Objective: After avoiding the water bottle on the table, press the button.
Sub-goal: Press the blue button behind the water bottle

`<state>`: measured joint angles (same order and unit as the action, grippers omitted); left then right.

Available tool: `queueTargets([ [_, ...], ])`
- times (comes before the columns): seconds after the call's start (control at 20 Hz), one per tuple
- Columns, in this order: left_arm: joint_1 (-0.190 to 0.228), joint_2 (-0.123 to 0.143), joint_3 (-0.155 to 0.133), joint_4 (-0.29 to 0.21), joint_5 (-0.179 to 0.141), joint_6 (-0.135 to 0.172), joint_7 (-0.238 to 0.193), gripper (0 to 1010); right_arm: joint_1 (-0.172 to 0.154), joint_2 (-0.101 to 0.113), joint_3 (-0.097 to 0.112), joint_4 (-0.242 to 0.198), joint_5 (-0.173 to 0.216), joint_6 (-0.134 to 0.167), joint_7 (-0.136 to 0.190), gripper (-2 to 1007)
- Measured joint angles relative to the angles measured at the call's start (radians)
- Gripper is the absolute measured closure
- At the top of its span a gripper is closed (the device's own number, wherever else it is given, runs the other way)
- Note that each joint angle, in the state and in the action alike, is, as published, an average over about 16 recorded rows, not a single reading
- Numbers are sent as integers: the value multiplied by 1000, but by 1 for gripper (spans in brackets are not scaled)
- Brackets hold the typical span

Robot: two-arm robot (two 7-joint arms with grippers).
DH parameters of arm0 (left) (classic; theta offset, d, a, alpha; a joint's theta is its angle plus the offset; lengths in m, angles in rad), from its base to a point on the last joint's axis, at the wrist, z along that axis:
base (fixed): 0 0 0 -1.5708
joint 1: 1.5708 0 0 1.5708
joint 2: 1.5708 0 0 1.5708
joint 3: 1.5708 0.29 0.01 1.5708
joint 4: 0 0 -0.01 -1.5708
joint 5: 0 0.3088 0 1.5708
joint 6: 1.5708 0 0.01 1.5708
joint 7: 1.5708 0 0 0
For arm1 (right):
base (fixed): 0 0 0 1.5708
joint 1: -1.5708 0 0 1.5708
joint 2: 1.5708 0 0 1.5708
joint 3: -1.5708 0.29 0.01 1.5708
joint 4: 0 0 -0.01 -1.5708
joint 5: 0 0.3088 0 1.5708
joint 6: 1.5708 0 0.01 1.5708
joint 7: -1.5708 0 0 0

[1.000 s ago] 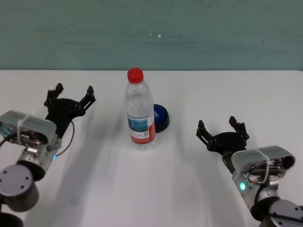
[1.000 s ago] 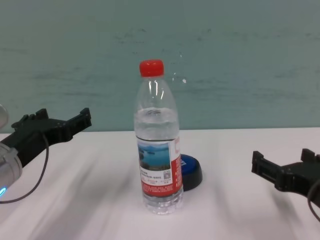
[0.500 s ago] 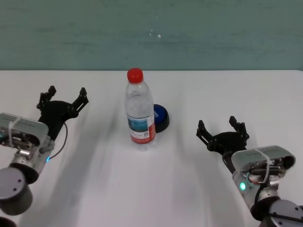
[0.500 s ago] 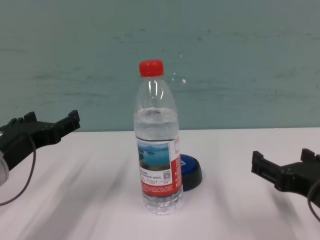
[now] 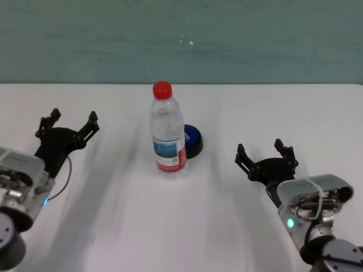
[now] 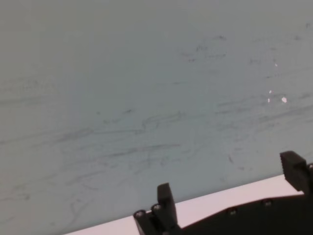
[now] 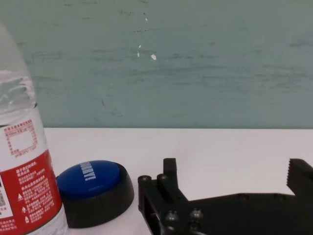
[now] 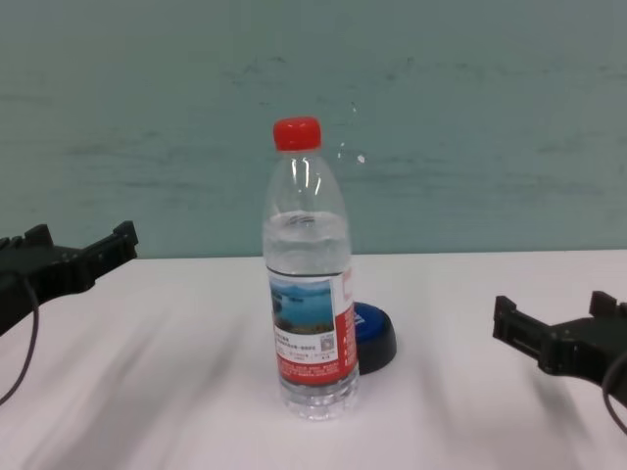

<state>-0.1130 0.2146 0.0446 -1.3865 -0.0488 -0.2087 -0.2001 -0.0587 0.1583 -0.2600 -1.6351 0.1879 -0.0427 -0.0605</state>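
The water bottle (image 5: 168, 136), clear with a red cap and a red-and-white label, stands upright in the middle of the white table (image 5: 170, 226). The blue dome button (image 5: 193, 140) sits just behind it to the right, partly hidden by it. Both also show in the chest view, bottle (image 8: 308, 284) and button (image 8: 375, 335), and in the right wrist view, bottle (image 7: 22, 181) and button (image 7: 93, 186). My left gripper (image 5: 69, 122) is open and empty, well left of the bottle. My right gripper (image 5: 264, 154) is open and empty, right of the button and nearer to me.
A teal wall (image 5: 227, 39) runs along the table's far edge. The left wrist view shows only this wall (image 6: 146, 98) and a strip of table beyond the left gripper (image 6: 230, 188). Bare tabletop lies on both sides of the bottle.
My left arm has moved left and back, away from the bottle, with its gripper still open. The right arm, bottle and button have not moved.
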Motion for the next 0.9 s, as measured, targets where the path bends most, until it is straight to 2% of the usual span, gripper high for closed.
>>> queueTargets([
  [0.9,108,34,-38,-116,-57,10,-25,0,0,0,0,0,0,0,0,1],
])
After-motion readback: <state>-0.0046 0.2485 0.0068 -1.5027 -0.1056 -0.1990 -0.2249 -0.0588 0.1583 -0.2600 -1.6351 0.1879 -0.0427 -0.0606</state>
